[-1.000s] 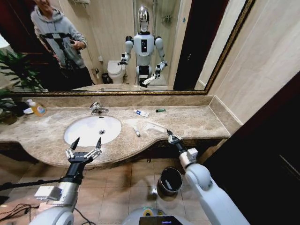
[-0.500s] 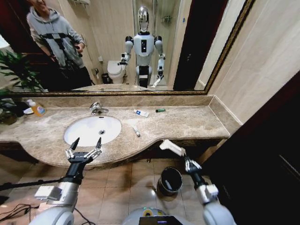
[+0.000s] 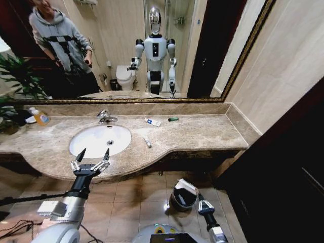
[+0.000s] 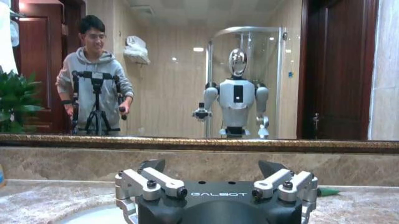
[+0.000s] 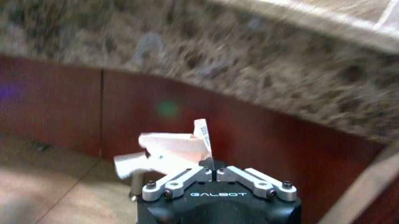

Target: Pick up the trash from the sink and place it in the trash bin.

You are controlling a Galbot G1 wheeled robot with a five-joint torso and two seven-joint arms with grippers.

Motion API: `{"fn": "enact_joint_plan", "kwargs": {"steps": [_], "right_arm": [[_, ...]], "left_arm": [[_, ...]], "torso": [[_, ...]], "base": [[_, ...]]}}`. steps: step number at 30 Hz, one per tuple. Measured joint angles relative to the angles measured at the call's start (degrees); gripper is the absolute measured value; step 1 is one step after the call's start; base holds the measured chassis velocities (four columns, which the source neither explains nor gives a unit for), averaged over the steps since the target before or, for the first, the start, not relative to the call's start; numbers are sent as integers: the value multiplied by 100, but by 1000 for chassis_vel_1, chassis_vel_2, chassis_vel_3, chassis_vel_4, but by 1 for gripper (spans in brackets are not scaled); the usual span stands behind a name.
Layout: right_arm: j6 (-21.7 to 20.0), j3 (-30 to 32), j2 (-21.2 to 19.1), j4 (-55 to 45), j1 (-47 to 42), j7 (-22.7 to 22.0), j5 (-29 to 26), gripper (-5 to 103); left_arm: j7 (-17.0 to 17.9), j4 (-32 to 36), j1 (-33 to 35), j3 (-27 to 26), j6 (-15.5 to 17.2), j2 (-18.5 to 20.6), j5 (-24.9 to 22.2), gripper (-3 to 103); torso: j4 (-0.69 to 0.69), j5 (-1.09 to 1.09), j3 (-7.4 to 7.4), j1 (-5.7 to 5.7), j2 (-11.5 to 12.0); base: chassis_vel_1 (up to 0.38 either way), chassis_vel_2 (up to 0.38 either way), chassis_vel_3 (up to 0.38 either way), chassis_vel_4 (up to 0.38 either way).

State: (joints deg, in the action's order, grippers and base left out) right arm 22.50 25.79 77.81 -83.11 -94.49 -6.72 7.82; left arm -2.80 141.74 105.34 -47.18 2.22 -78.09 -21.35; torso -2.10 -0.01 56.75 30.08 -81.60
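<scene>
my right end effector (image 3: 195, 195), low over the floor below the bench (image 3: 212, 132), is clamped on the white folded paper strip (image 3: 186, 186), which lies just over the trash bin (image 3: 179, 200) rim, long axis slanting toward the bin mouth. the strip looks crumpled, pale. my left end effector (image 3: 91, 162) idles spread wide beside the sink (image 3: 91, 144).

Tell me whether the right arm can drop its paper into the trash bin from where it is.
Probably yes. The right gripper is shut on the white folded paper strip, which hangs over the rim of the open trash bin on the floor, with nothing between them.
</scene>
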Motion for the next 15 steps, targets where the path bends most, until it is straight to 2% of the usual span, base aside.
{"fn": "enact_joint_plan", "kwargs": {"steps": [5,9,13,15], "right_arm": [[33,-187,88,1434,1077,141,328,0],[47,-202,135,1917,1407,172,534,0],[185,-207,184,3224,2170,199,954,0],[192,-220,172,3426,2288,201,949,0]], "left_arm": [[0,0,0,0,0,0,0,100],[1,0,0,0,0,0,0,100],[0,0,0,0,0,0,0,100],[0,0,0,0,0,0,0,100]], "torso": [[-1,1,0,1,0],[-1,2,0,1,0],[-1,1,0,1,0],[-1,1,0,1,0]], "base": [[0,0,0,0],[0,0,0,0],[0,0,0,0],[0,0,0,0]]}}
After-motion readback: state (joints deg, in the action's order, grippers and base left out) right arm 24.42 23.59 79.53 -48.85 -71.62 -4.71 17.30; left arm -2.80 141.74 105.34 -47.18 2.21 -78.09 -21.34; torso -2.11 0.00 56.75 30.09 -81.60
